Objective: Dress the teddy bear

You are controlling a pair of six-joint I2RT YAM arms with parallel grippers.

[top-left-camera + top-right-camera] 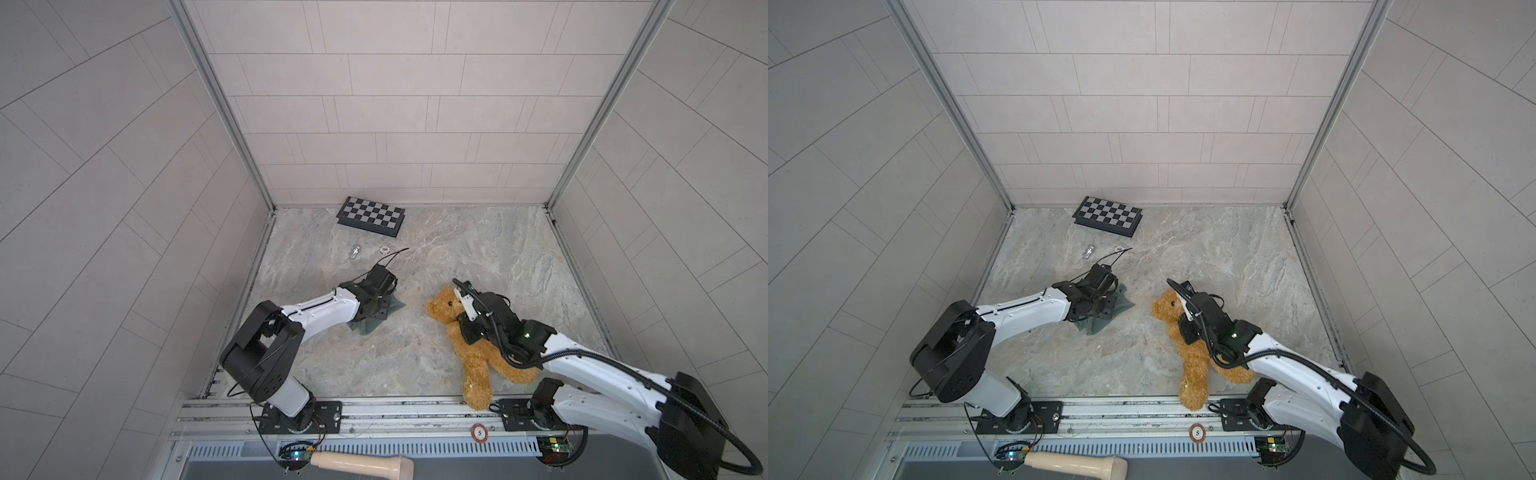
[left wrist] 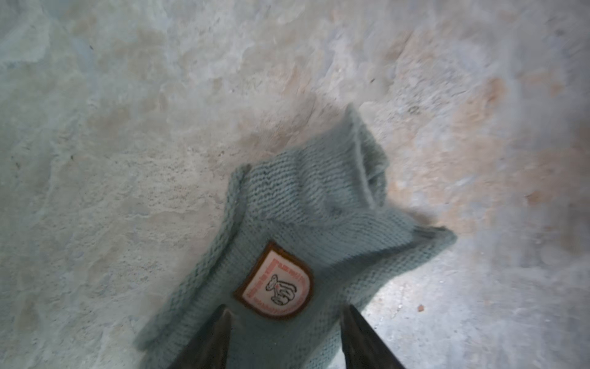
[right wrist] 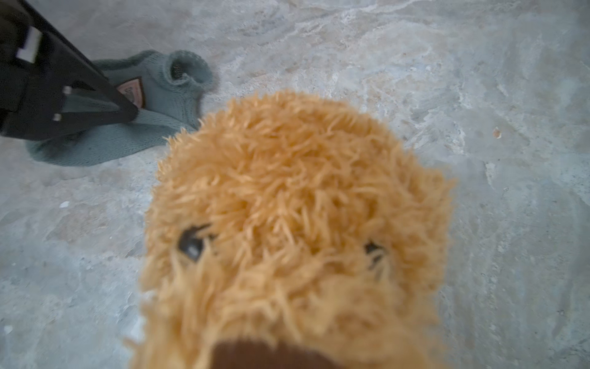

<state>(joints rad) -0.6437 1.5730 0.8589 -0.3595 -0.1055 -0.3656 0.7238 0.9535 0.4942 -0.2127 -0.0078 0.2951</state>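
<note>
Left wrist view: the left end effector (image 2: 288,308) stands over a grey-green knitted sweater (image 2: 319,207) crumpled on the marbled counter (image 2: 127,127). Its jaws are partly apart on either side of the fabric near a shield-shaped patch (image 2: 274,284), with no firm pinch visible. In both top views the garment lies near the teddy bear (image 1: 444,308) but not touching it. The bear sprawls face-up to its right, head toward the sweater, one leg reaching the front rail (image 1: 395,409) of the counter. It wears nothing, so by the look of it the dressing has hardly begun: the sweater has yet to be lifted, opened and drawn over head and arms. Farther right, the right end effector (image 1: 467,330) sits at the bear's neck and chest, just below the chin. Its wrist hides the jaws, and whether they are closed on the plush cannot be told.
</note>
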